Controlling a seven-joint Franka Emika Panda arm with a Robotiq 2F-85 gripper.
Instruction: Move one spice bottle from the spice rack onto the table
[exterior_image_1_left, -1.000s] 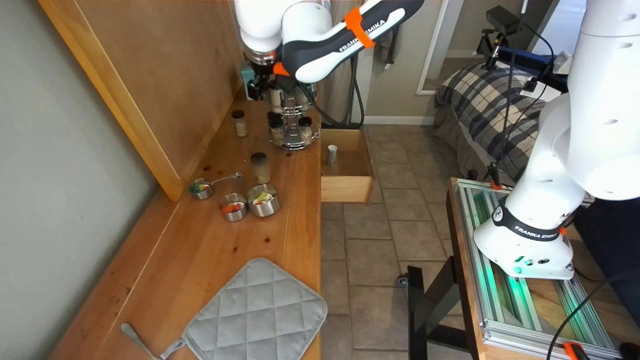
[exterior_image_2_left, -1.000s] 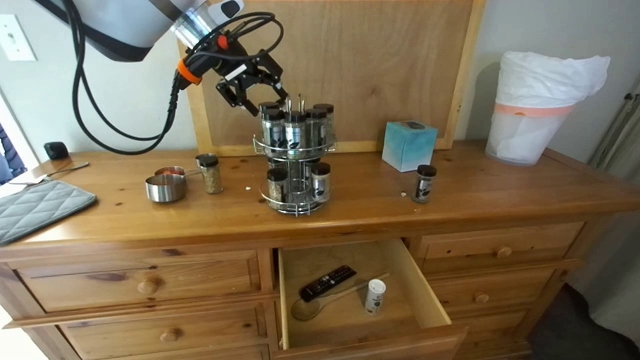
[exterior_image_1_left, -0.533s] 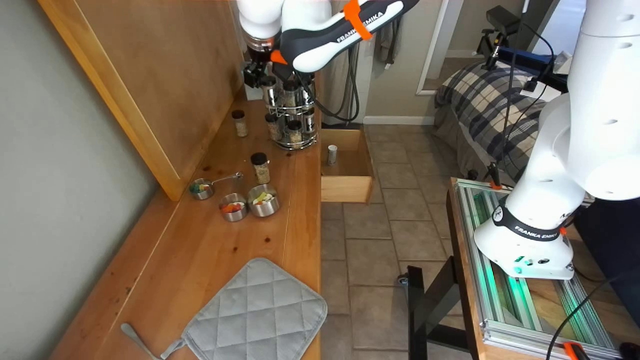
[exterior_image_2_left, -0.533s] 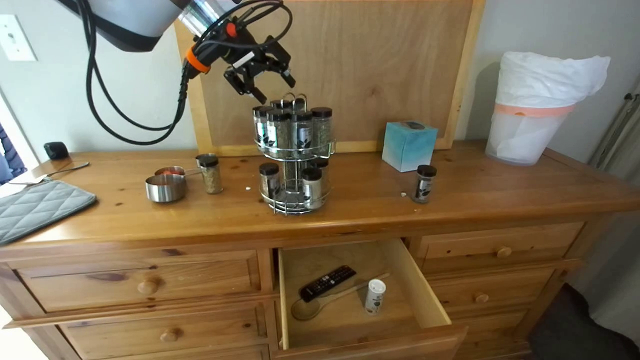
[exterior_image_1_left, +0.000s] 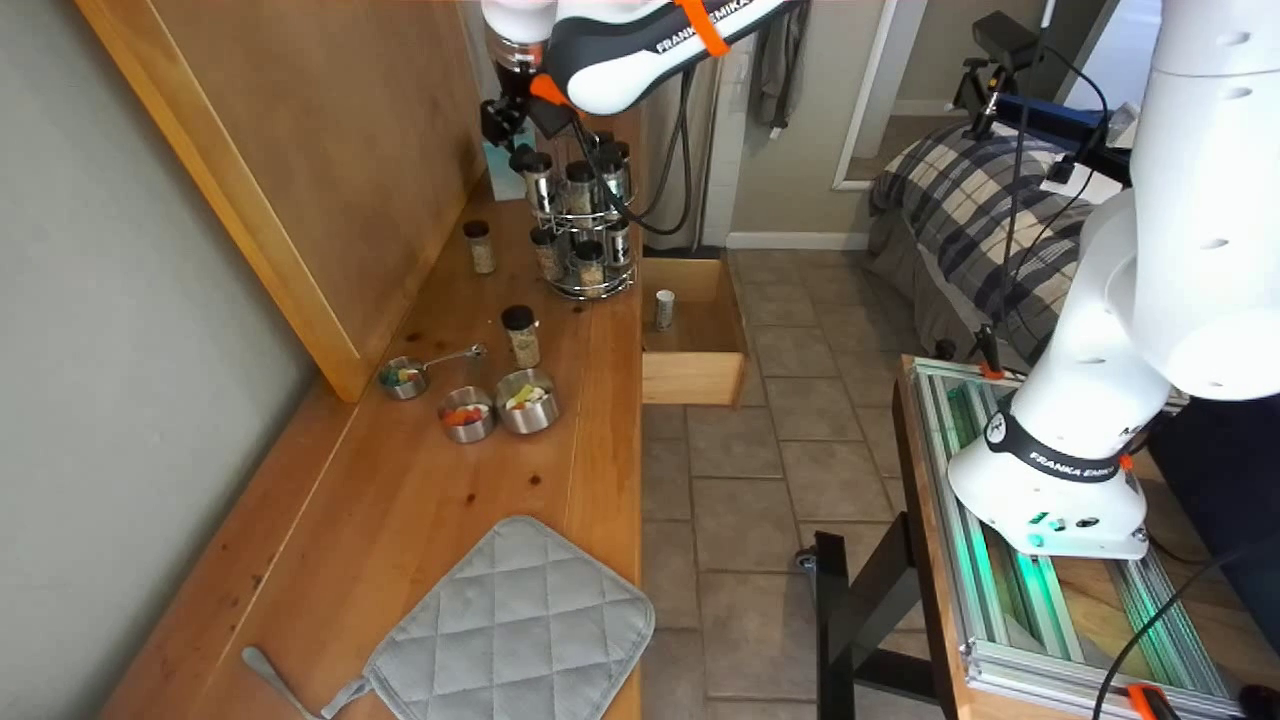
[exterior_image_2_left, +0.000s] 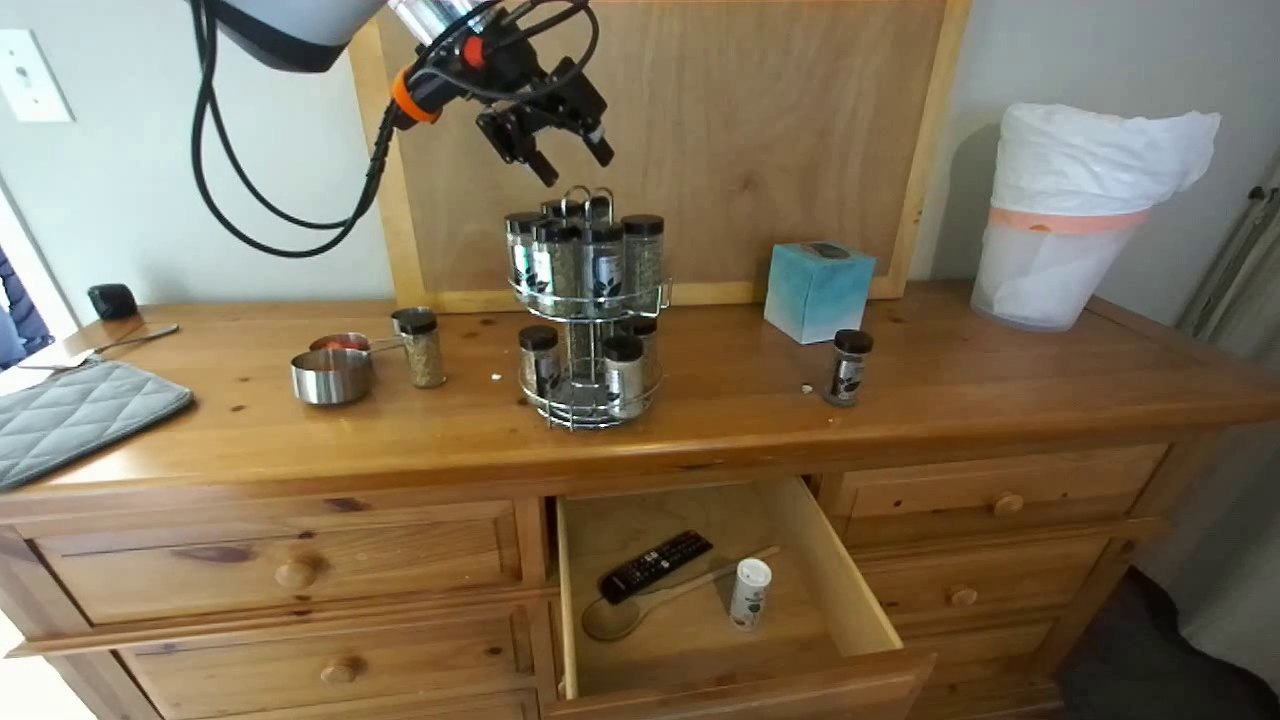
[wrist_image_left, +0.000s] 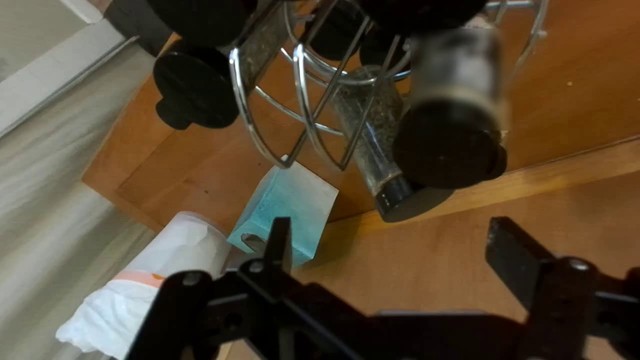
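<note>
The spice rack (exterior_image_2_left: 590, 418) is a silvery two-tier wire stand on the wooden table (exterior_image_2_left: 720, 400). Its base also shows in an exterior view (exterior_image_1_left: 590, 292). Several clear spice bottles with dark caps stand on both tiers, such as an upper-tier spice bottle (exterior_image_2_left: 556, 265). My gripper (exterior_image_2_left: 575, 167) is open and empty, just above the rack's top loops and tilted down. In the wrist view, its jaws (wrist_image_left: 390, 225) are wide apart with nothing between them. A blurred spice bottle (wrist_image_left: 452, 75) and the rack's wire loops (wrist_image_left: 303, 95) lie beyond the jaws.
Loose jars stand on the table left (exterior_image_2_left: 424, 350) and right (exterior_image_2_left: 848, 370) of the rack. Metal cups (exterior_image_2_left: 333, 377), a teal tissue box (exterior_image_2_left: 820, 290), a white-lined bin (exterior_image_2_left: 1060, 250) and a grey mat (exterior_image_1_left: 520, 620) are there. A drawer (exterior_image_2_left: 700, 600) is open below.
My gripper has risen off the jar caps and moved right in an exterior view, staying open. The rack has turned a little, shifting its jars around, then stopped.
</note>
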